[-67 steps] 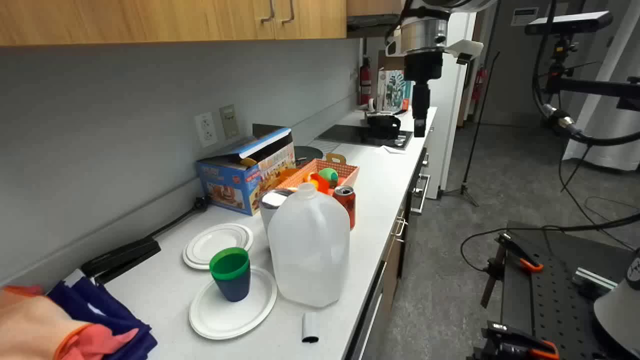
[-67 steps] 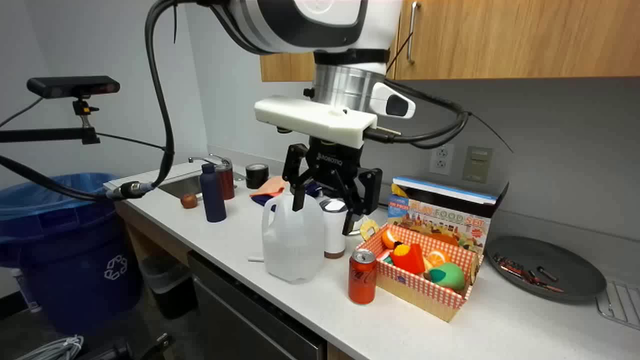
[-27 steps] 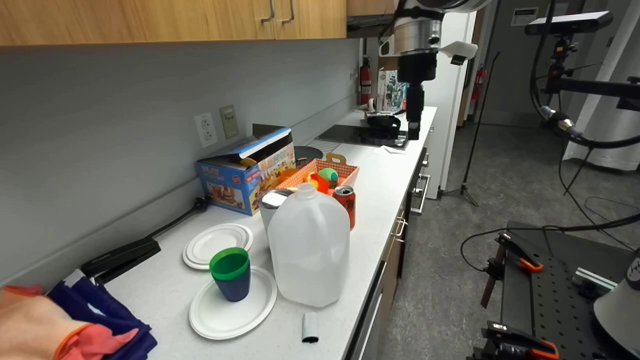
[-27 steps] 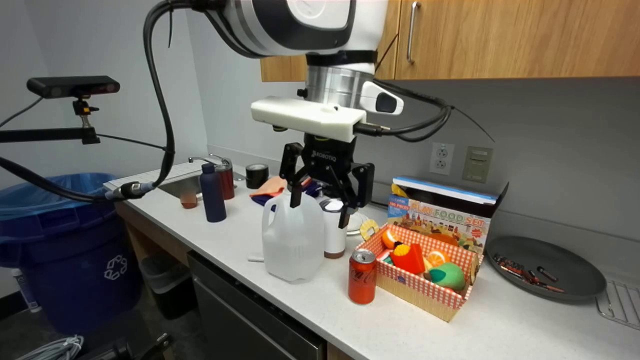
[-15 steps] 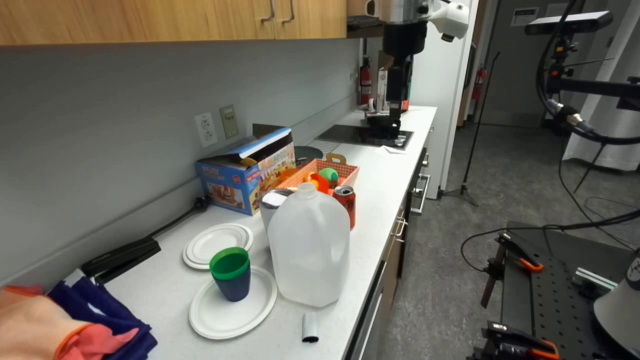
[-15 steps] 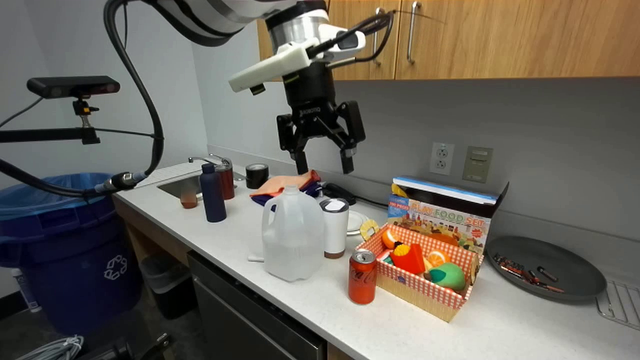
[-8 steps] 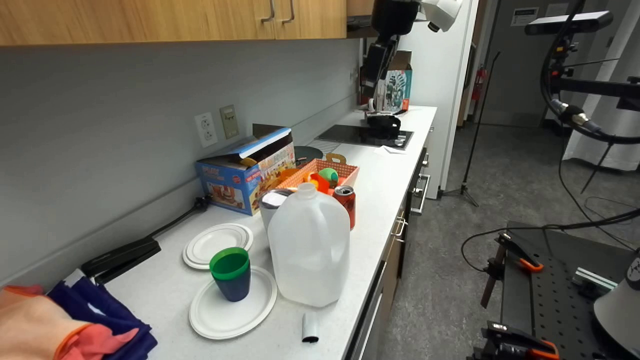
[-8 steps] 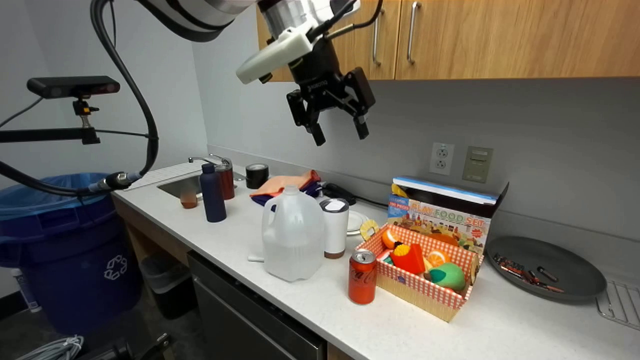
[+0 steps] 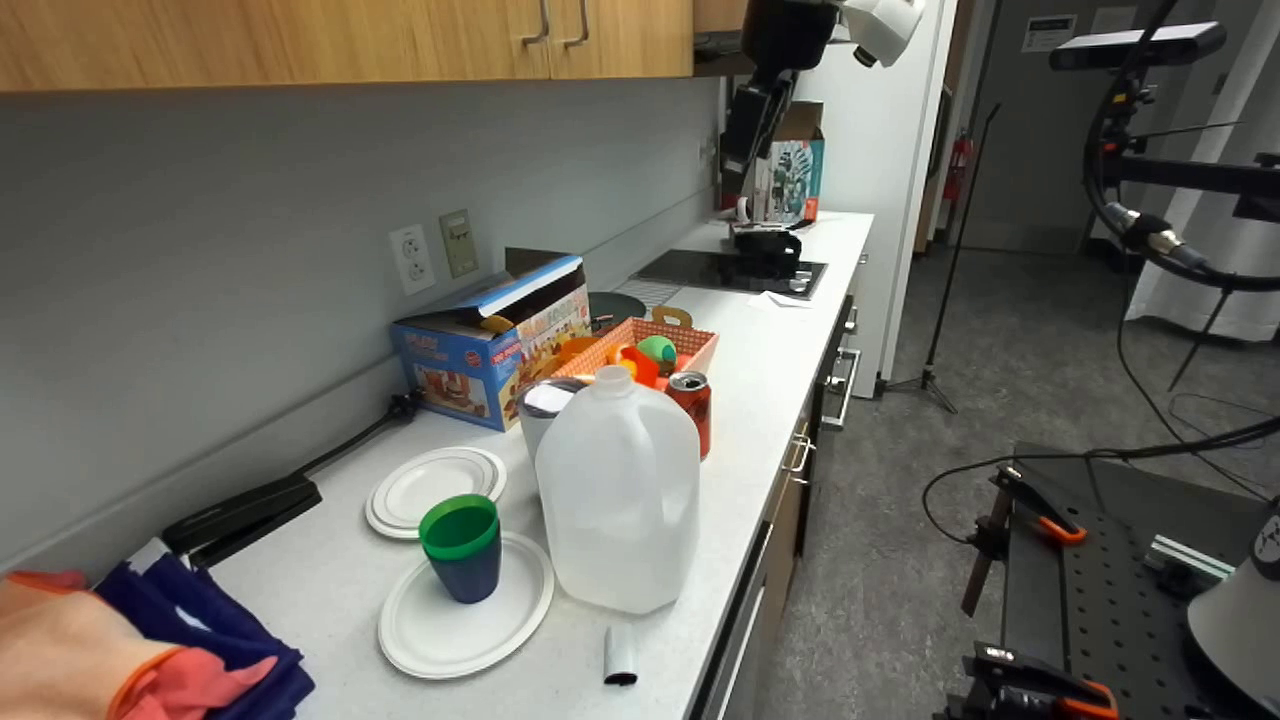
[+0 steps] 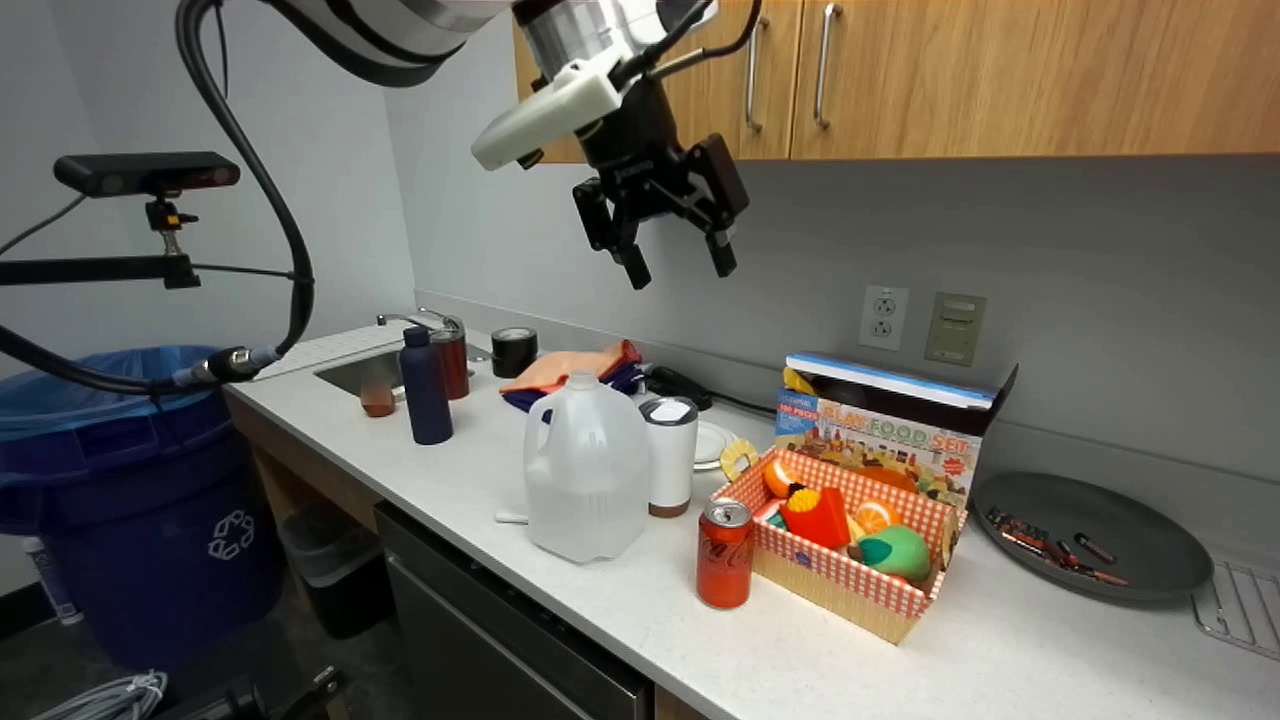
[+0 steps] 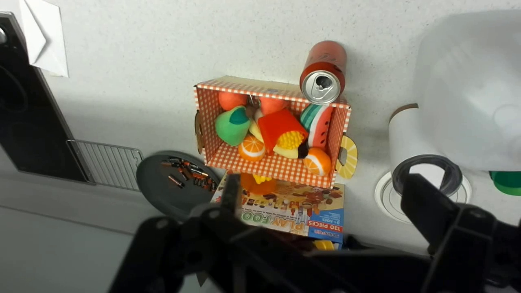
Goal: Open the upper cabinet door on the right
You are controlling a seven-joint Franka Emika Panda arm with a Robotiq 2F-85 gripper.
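The upper cabinet door on the right is a flat light-brown wood panel, closed, at the top of an exterior view; it also shows as a narrower panel in an exterior view. Its slim metal handle stands upright at its left edge, near the bottom; it shows too in an exterior view. My gripper is open and empty, tilted, with its fingers pointing down toward the wall. It hangs below the cabinet's bottom edge, left of that handle and apart from it. The wrist view shows its spread fingers; no cabinet shows there.
A matching wood door with its own handle adjoins on the left. Below on the counter stand a plastic jug, a white tumbler, a red can, a play-food basket and a blue box.
My gripper has risen from in front of the jug and tilted so its fingers point toward the wall. It stays open. In the last half second it has barely moved. The cabinet doors are unchanged.
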